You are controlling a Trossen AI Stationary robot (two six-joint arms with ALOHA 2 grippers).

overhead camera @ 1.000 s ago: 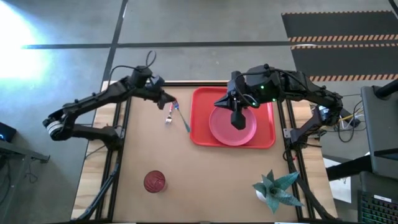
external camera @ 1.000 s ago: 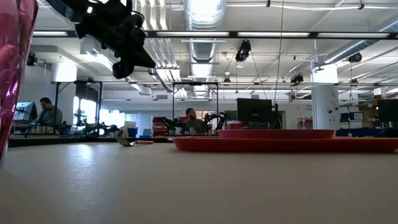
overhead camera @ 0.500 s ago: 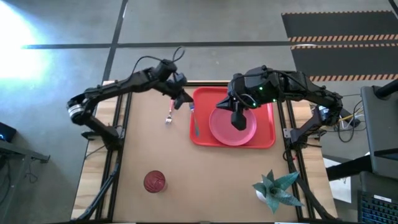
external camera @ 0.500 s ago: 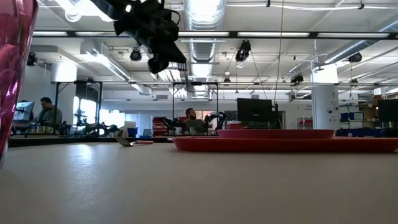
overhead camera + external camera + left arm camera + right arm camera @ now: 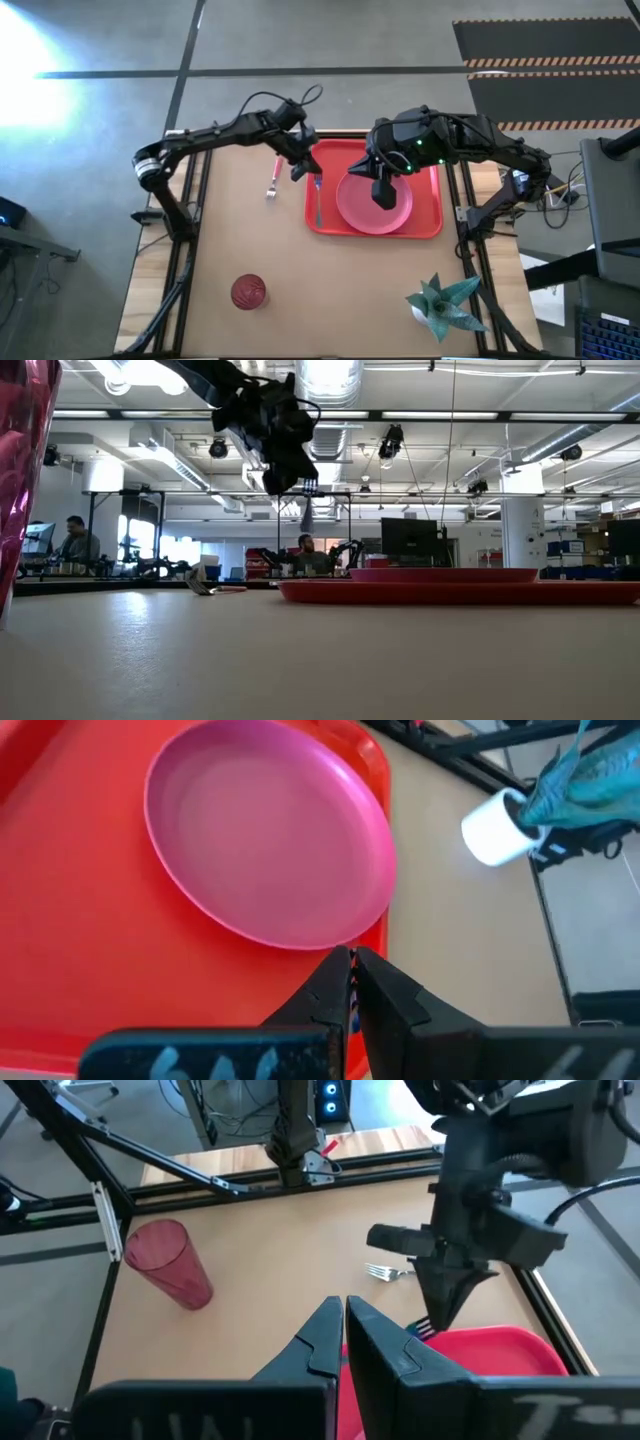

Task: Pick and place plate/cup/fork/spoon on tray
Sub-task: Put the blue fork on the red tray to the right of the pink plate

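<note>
The brown rectangular surface point(image 5: 250, 240) carries the large red rectangular plastic tray point(image 5: 325, 215) with rounded corners and a raised rim, set toward its far right part. On the tray lies the round flat pinkish-red plastic plate point(image 5: 355, 210), partly covered in the high view by the right arm.

The right gripper point(image 5: 384, 197) hangs over the plate with its fingers pressed together and nothing between them. The left gripper point(image 5: 300, 170) is above the tray's left edge, pinching the upper end of the slim spoon with a dark bluish-grey handle point(image 5: 318, 198). In the high view the spoon's long axis runs near to far over the tray's left strip; in the low view it hangs roughly upright below the gripper. Its head is too small to make out, and it seems to be clear of the tray, though that is hard to tell.

The small translucent dark-red ribbed plastic cup point(image 5: 249, 292) stands near the front left, well apart from the tray. The slim fork with a red-pink handle point(image 5: 273, 183) lies on the surface just left of the tray, its tined head nearer the front.
</note>
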